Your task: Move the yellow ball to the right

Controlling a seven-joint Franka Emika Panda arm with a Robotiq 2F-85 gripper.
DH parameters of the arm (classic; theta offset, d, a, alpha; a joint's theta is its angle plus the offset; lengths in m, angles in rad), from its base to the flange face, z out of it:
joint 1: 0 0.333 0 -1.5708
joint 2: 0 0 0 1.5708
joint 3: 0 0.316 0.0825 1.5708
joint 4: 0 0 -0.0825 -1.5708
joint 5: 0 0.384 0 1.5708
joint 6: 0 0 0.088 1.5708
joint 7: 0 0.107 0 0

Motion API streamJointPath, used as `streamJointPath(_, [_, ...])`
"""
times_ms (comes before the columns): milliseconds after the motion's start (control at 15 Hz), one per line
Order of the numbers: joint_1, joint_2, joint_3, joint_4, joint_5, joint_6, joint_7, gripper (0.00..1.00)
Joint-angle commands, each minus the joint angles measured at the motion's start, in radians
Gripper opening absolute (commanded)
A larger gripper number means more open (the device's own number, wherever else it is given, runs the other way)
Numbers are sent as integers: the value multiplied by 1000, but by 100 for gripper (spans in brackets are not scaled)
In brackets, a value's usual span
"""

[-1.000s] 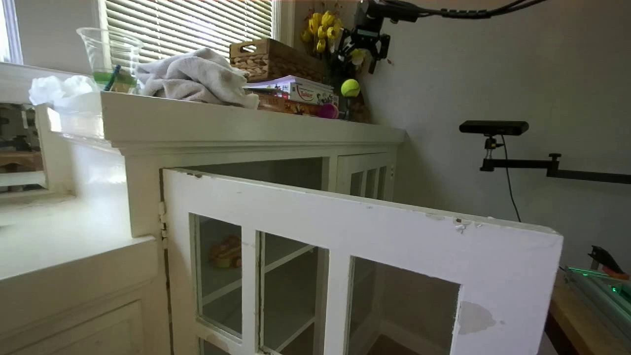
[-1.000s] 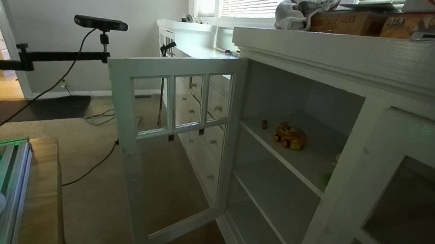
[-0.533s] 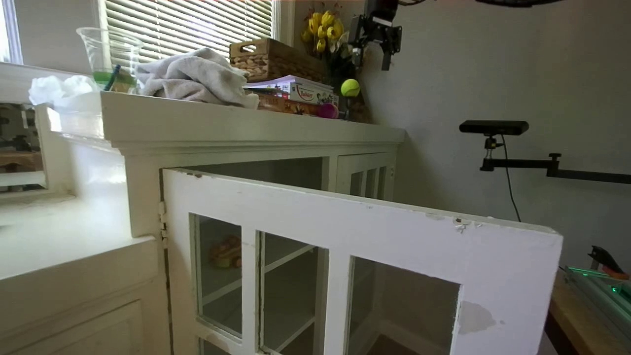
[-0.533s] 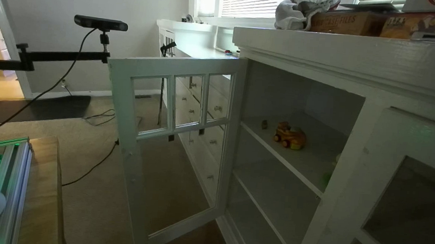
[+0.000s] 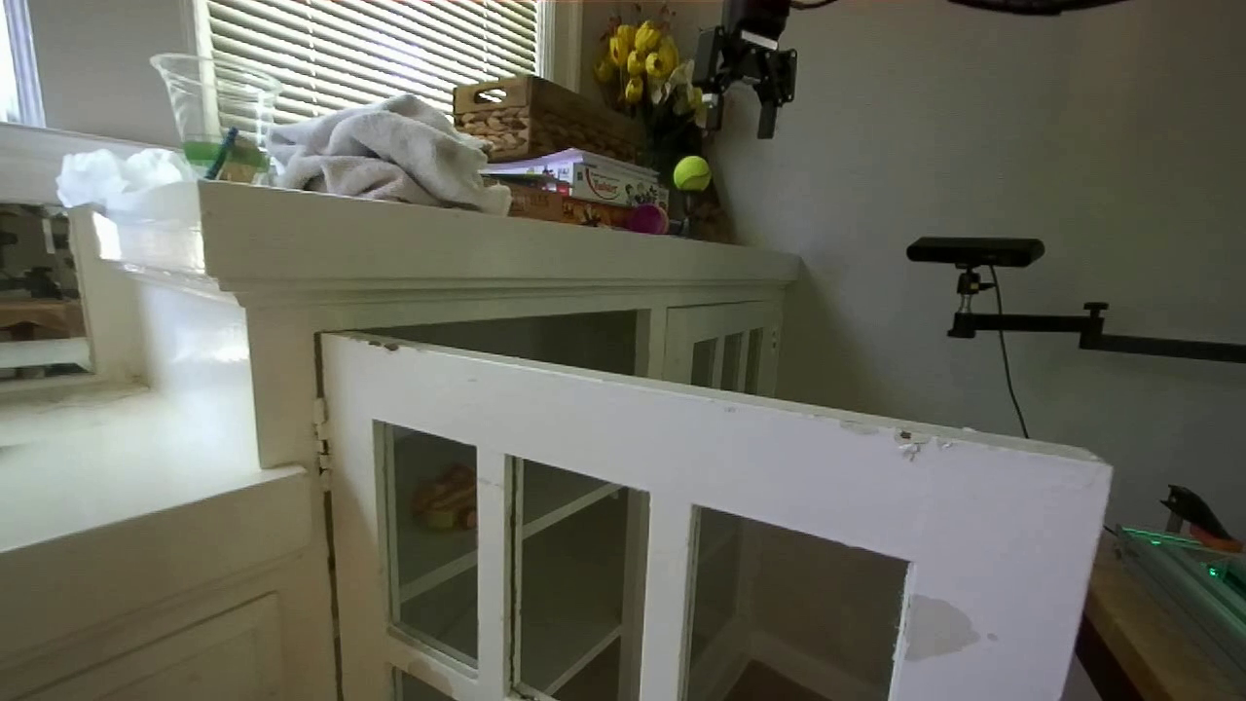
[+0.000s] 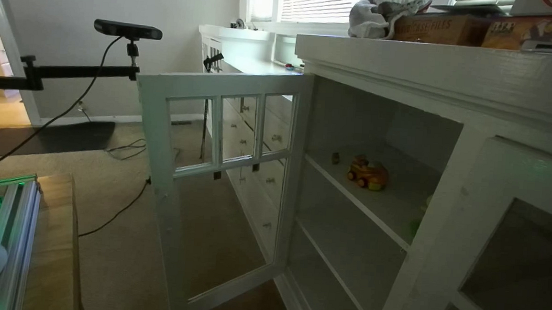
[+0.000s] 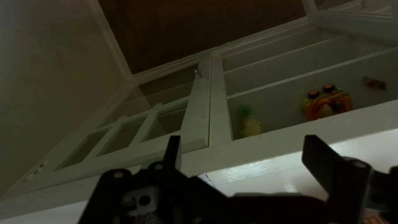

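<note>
The smooth, round, yellow-green ball (image 5: 691, 173) is perched over the far end of the white-painted cabinet (image 5: 506, 243); what holds it up is too small to make out. In an exterior view it lies between 7 and 8 o'clock from the black, two-jawed gripper (image 5: 741, 119), near it and lower than its tips, with a gap between; how the two stand in depth cannot be told. The gripper points downward, its jaws spread wide around bare air. Reckoned from the ball in that view, a white printed box (image 5: 623, 185) is just beside it at 9 o'clock, a bunch of yellow flowers (image 5: 636, 64) at 11, a brown woven basket (image 5: 555, 121) at 10, and a rumpled grey cloth (image 5: 384, 146) well apart at 9. At 6 o'clock the cabinet's white-painted, many-paned door (image 5: 672, 555) is swung outward. In the wrist view an orange toy vehicle (image 7: 326, 102) inside the cabinet shows at 2 o'clock from the gripper's middle.
</note>
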Motion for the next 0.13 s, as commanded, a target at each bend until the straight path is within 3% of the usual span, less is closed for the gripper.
streamJointPath(0, [-6, 2, 5, 4, 1, -3, -2, 100])
streamJointPath(67, [-6, 2, 5, 4, 1, -3, -2, 100])
